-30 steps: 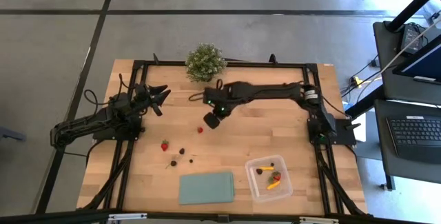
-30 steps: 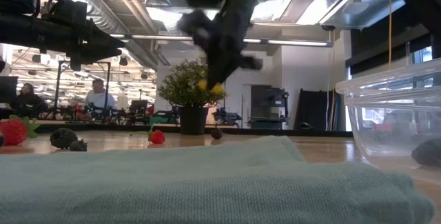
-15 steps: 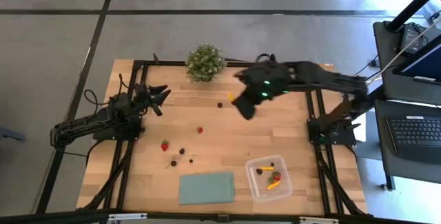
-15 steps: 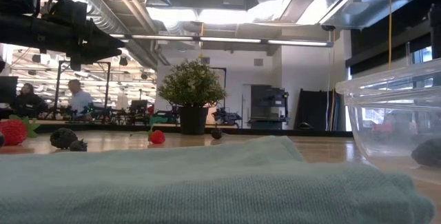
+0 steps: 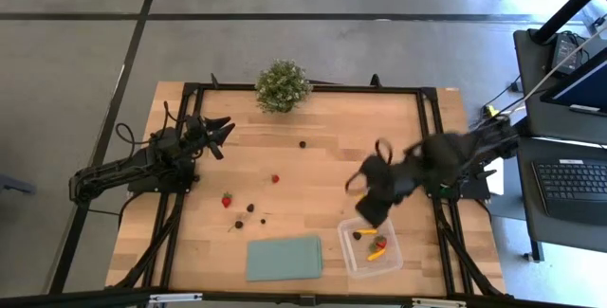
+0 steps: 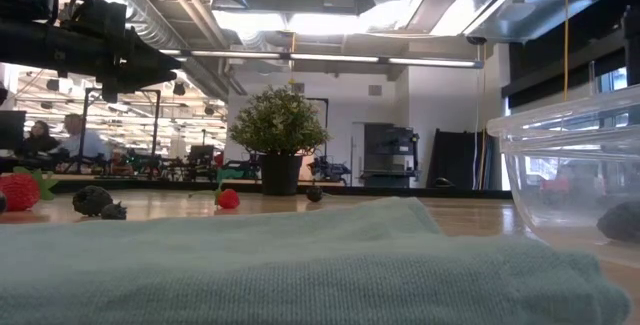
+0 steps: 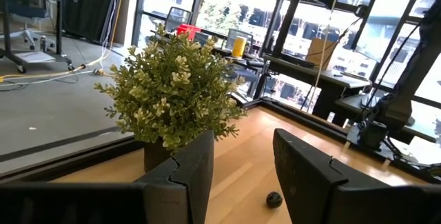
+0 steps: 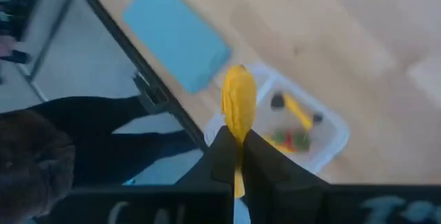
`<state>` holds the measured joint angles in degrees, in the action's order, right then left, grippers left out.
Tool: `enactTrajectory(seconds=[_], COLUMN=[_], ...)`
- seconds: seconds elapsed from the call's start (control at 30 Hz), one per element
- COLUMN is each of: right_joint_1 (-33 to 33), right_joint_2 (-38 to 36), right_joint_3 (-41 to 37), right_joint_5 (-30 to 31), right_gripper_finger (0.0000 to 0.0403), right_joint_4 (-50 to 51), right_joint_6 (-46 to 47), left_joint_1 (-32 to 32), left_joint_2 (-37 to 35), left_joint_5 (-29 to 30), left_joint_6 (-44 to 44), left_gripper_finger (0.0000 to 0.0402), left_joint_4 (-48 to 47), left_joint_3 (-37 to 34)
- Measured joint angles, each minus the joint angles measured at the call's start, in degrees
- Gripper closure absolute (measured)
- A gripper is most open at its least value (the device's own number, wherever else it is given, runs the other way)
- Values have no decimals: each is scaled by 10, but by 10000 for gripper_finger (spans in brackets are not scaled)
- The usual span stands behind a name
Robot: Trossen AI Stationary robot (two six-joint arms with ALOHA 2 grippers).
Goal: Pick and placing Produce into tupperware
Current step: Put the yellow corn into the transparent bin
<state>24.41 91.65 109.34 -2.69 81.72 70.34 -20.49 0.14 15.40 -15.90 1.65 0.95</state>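
My right gripper [image 5: 372, 211] hangs over the table's near right part, just beside the far edge of the clear tupperware [image 5: 370, 244], and is shut on a yellow-orange elongated piece [image 8: 238, 96]. The tupperware [image 8: 296, 124] holds yellow pieces, a strawberry and a dark berry. Two strawberries [image 5: 227, 199] [image 5: 276, 178] and several dark berries [image 5: 250, 208] lie on the table, and one more berry [image 5: 303, 143] lies farther back. My left gripper [image 5: 220, 130] waits open at the far left, clear of everything. My right gripper pinches the yellow-orange piece near one end [image 8: 238, 126] between its two fingers. The piece runs along the fingers and sticks out past their tips. It is lifted clear of the table, above the tupperware's edge.
A potted plant [image 5: 282, 85] stands at the far edge. A flat pale-green cloth [image 5: 284, 257] lies near the front edge, left of the tupperware, and fills the foreground of the low view [image 6: 300, 265]. People show in the room behind [image 6: 75, 140].
My right gripper has swung from the table's middle, by the plant, toward the right edge and then toward the near edge, carrying the yellow piece up and away to the tupperware. It has left the low view.
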Motion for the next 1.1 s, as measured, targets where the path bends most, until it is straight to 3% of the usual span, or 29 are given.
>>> enactTrajectory(seconds=[0.27, 0.5, 0.63, 1.1], right_joint_1=[67, 85, 86, 87], right_joint_2=[78, 90, 90, 90], right_joint_3=[-107, -275, -350, -475], right_joint_5=[15, 16, 16, -4], right_gripper_finger=[392, 392, 392, 392], right_joint_4=[-31, -280, -357, -481], right_joint_6=[130, 183, 211, 240], left_joint_1=[0, 0, 0, 0], left_joint_2=[0, 0, 0, 0], left_joint_5=[0, 0, 0, 0], left_joint_6=[0, 0, 0, 0], left_gripper_finger=[259, 259, 259, 259], left_joint_4=[0, 0, 0, 0], left_joint_3=[0, 0, 0, 0])
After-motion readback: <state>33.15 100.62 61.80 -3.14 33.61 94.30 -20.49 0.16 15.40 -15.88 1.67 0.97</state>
